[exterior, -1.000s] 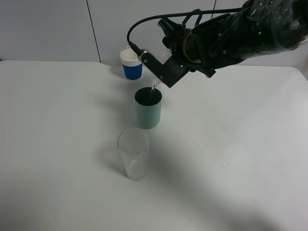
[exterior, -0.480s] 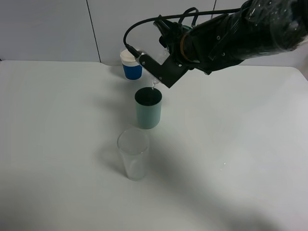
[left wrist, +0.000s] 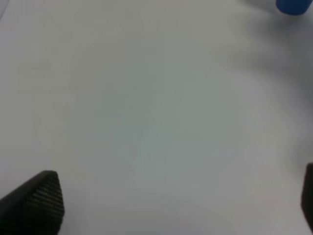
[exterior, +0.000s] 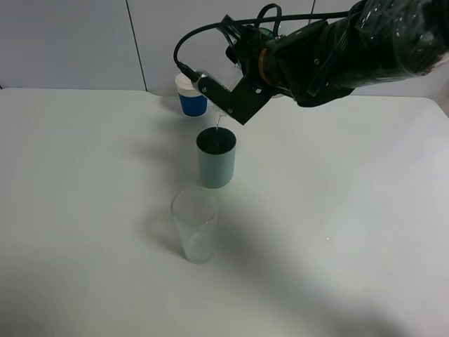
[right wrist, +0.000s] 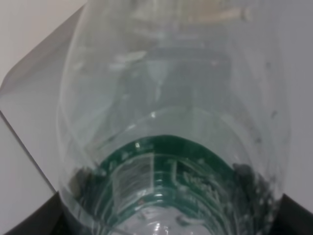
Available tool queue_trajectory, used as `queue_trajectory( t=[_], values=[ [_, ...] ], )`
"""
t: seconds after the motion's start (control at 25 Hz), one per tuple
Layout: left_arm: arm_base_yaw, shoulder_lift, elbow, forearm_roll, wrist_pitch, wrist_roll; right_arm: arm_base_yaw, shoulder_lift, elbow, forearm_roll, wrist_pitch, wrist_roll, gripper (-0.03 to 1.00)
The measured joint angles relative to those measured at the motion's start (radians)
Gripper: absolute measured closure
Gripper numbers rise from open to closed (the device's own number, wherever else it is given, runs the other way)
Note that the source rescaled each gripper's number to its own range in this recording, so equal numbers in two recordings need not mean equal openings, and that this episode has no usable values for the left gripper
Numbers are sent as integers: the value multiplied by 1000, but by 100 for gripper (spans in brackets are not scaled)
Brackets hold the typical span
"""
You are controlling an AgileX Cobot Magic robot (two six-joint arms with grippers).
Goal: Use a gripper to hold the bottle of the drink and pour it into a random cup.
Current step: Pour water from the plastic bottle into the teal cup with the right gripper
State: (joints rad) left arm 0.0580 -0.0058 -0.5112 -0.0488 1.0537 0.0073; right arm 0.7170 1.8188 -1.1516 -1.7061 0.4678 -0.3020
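Observation:
My right gripper (exterior: 235, 91) is shut on the clear bottle of the drink (exterior: 226, 112), which is tipped mouth-down over the teal-green cup (exterior: 216, 159). A thin stream shows between the bottle's mouth and the cup's dark inside. The right wrist view is filled by the bottle (right wrist: 171, 127), its dark green label with white marks held between the black fingers (right wrist: 29, 215). The left gripper's black fingertips (left wrist: 36, 198) show wide apart over bare white table in the left wrist view. The left arm is out of the exterior high view.
A clear glass tumbler (exterior: 194, 225) stands in front of the teal cup. A blue-and-white paper cup (exterior: 191, 93) stands behind it near the wall, and also shows in the left wrist view (left wrist: 293, 6). The white table (exterior: 84, 182) stretches to both sides.
My right gripper has rotated and shifted slightly left and up, tipping the bottle steeper over the teal cup. The cups have not moved.

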Motion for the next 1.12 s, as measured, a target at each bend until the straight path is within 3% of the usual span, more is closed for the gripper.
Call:
queue_trajectory(
  t=[0.52, 1.12],
  values=[
    [0, 0, 0, 1, 0, 0, 0, 0, -10, 0, 5, 12, 97],
    [0, 0, 0, 1, 0, 0, 12, 0, -26, 0, -57, -123, 97]
  ],
)
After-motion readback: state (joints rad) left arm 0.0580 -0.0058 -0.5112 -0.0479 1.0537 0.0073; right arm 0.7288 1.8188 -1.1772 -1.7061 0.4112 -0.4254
